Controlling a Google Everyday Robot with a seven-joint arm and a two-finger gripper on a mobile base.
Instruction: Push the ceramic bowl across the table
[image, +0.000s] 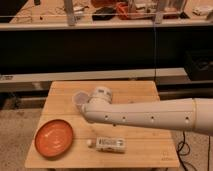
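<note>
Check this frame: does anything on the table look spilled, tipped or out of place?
Nothing spilled or broken. The ceramic bowl sits upright, its rim close to the table's left edge. A white packet lies flat near the front. The gripper is hidden behind the arm's end beside the plastic cup.

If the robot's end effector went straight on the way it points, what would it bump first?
Probably the wooden table top, below the end effector; depth is unclear.
</note>
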